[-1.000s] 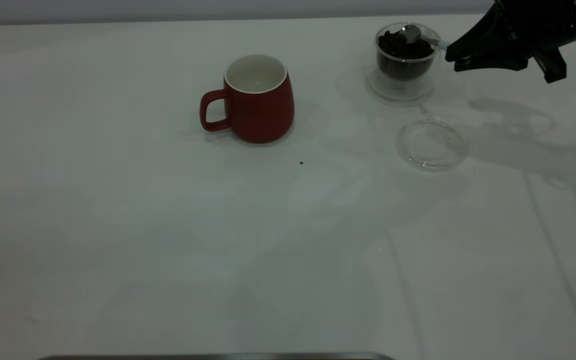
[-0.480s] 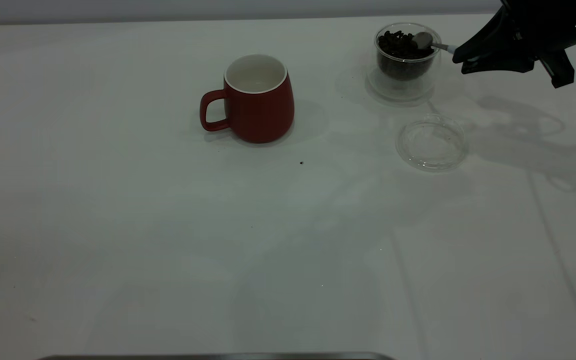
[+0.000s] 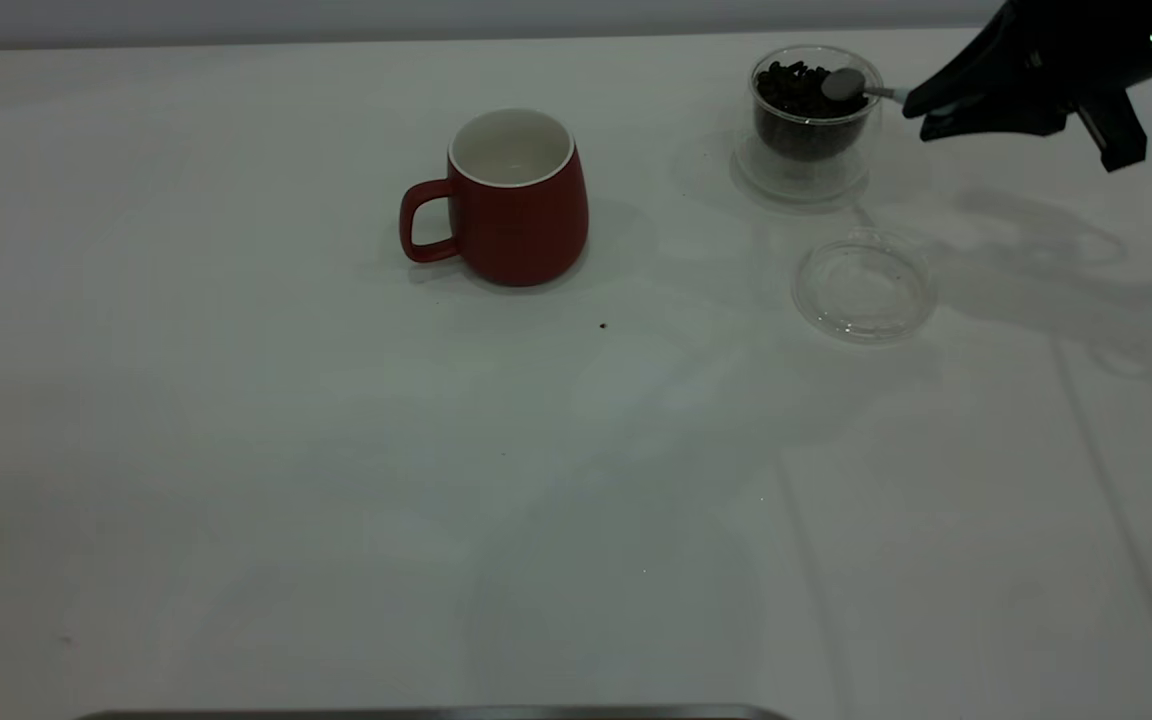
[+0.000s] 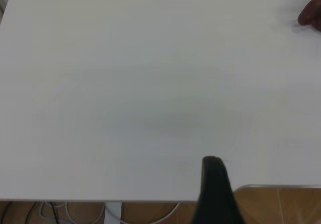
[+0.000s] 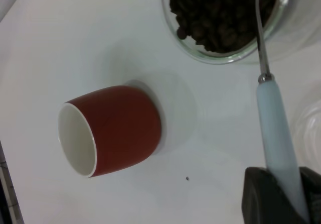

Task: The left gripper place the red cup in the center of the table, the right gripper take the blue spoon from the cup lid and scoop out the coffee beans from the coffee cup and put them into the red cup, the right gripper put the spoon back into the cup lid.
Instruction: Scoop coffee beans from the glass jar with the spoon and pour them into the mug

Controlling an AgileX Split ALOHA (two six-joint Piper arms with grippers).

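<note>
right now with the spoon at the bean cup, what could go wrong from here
The right gripper holds the blue spoon only by its handle end, so it might twist while digging into the coffee beans. The light glass coffee cup could be pushed or tipped. The red cup stands well apart, so beans may drop onto the table on the way.

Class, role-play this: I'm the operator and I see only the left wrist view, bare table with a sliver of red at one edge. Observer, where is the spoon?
Observer: The right gripper holds the blue spoon by its handle, bowl over the coffee beans in the coffee cup.
Operator: Any beans in the red cup?
Observer: None show; the red cup has a bare white inside.
Operator: And the cup lid?
Observer: The cup lid lies flat beside the coffee cup, not touching it.
</note>
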